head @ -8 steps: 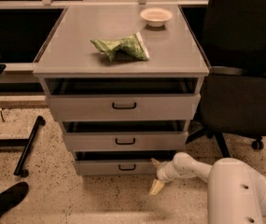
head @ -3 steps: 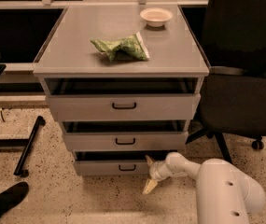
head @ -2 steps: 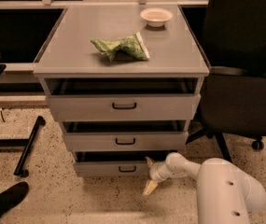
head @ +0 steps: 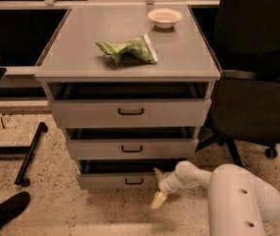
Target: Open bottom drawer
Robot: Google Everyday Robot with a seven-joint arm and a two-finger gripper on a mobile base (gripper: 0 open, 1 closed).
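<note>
The bottom drawer (head: pixel 111 180) is the lowest, slimmest grey front of the cabinet, with a small black bar handle (head: pixel 134 181). It stands out a little, with a dark gap above its front. My gripper (head: pixel 157 186) is low near the floor at the drawer's right end, just right of the handle. Its fingers are spread apart, one fingertip (head: pixel 157 171) up by the drawer's top edge and the other near the floor. It holds nothing. My white arm (head: pixel 238 195) reaches in from the lower right.
The middle drawer (head: pixel 131 148) and top drawer (head: pixel 129 112) are also slightly out. A green bag (head: pixel 127 49) and a white bowl (head: pixel 164 17) lie on the cabinet top (head: pixel 80 38). A black office chair (head: pixel 257 97) stands right. A shoe (head: pixel 4 210) and a black stand leg (head: pixel 30 154) are left.
Since the earliest frame my gripper has moved a little left, towards the bottom drawer's right end. Over the last second it has barely moved. The bottom drawer is out a little further; the other drawers look unchanged.
</note>
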